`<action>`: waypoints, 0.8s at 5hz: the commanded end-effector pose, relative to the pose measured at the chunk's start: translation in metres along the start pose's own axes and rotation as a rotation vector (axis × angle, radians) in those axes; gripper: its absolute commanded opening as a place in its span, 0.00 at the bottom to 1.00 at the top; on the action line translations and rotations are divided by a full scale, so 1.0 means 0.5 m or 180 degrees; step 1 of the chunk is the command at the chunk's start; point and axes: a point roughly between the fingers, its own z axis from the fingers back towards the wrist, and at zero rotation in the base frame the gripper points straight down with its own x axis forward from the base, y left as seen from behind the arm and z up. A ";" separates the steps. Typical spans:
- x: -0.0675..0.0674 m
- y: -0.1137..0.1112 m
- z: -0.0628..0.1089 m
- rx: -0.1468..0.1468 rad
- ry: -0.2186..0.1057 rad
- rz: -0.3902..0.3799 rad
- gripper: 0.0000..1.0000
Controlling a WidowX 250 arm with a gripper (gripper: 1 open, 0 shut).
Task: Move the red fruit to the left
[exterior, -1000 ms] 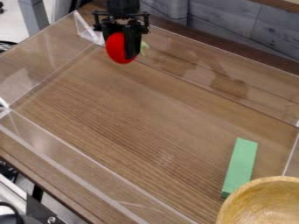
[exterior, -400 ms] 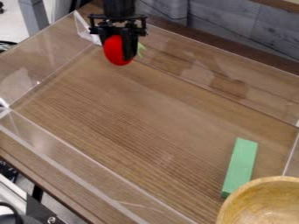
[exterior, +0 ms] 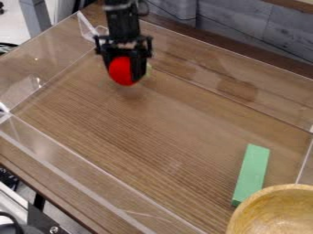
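tool (exterior: 124,70): black, pointing down at the far left part of the counter, one finger on each side of the red fruit; fingers look close against it, but whether they still grip or have let go cannot be told from this view
red fruit (exterior: 123,71): bright red, rounded, between the tool's fingers, low over or on the wood surface; contact with the surface not clear; stem not visible
counter (exterior: 159,128): brown wood grain, ringed by clear low walls
clear walls (exterior: 49,50): transparent panels on the left, far and near sides, some glare
green block (exterior: 252,174): flat, long rectangle, lying on the wood near the right near corner, well apart from the red fruit
bowl (exterior: 279,212): pale wooden, round, bottom right corner, partly cut off by the frame edge, just beside the green block's near end
background: grey planks behind the far wall, dark gear at the bottom left edge, too blurred to tell
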 end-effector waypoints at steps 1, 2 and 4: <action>0.020 0.018 0.035 -0.0019 -0.0186 0.0157 0.00; 0.027 0.028 0.043 -0.0060 -0.0214 0.0258 0.00; 0.083 0.082 0.037 -0.0011 -0.0139 -0.0034 1.00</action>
